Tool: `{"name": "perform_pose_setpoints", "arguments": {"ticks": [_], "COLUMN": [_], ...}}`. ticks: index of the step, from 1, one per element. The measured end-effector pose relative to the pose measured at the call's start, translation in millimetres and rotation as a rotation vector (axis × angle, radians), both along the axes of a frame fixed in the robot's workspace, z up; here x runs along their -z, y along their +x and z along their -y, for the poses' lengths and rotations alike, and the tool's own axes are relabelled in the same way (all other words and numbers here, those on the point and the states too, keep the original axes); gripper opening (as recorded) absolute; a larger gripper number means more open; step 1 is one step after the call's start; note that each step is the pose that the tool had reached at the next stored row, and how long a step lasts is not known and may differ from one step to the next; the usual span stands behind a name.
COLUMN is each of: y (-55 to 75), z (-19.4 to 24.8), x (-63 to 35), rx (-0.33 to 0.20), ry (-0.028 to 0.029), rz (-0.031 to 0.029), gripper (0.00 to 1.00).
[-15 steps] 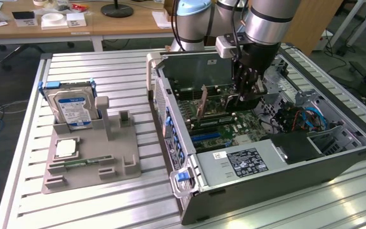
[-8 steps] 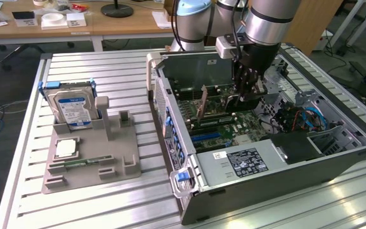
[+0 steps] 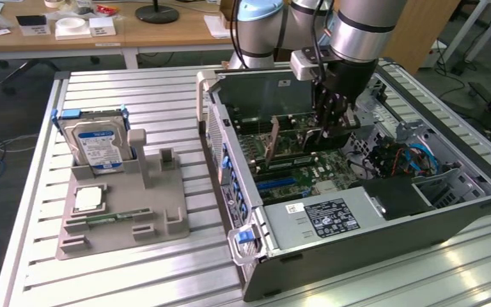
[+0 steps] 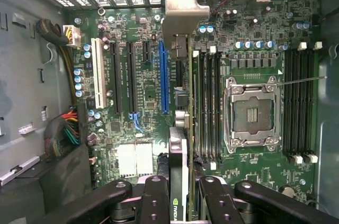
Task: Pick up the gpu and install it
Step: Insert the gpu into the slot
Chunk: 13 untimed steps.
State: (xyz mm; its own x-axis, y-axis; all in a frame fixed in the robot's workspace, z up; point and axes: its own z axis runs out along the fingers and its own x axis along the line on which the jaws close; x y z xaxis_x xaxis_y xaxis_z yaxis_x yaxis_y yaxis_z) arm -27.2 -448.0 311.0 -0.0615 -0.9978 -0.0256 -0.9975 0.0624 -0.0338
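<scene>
Edgewise, hand (image 4: 183, 195) holds gpu (image 4: 179, 152) inside case (image 3: 357, 249).

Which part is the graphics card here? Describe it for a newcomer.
Look inside the open computer case, above the green motherboard. The graphics card stands edge-on in the gripper; unlike the memory sticks beside it, it has a silver end bracket.

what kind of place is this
Probably a robotics lab or test workshop: a robot arm reaches into an open PC case on a slotted metal table, its gripper holding a gpu. A hard drive stands in a fixture, with office desks behind.
</scene>
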Motion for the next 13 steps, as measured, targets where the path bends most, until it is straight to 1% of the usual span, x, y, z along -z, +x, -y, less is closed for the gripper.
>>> {"name": "perform_pose_setpoints", "arguments": {"ticks": [4,10,13], "y": [0.0,0.1,0.0], "z": [0.1,0.2,0.2], "x": [0.3,10.5,11.8], "rx": [0.000,0.000,0.000], "ry": [0.0000,0.0001,-0.0002], "rz": [0.0000,0.0002,0.0001], "gripper": [0.27,0.27,0.27]}}
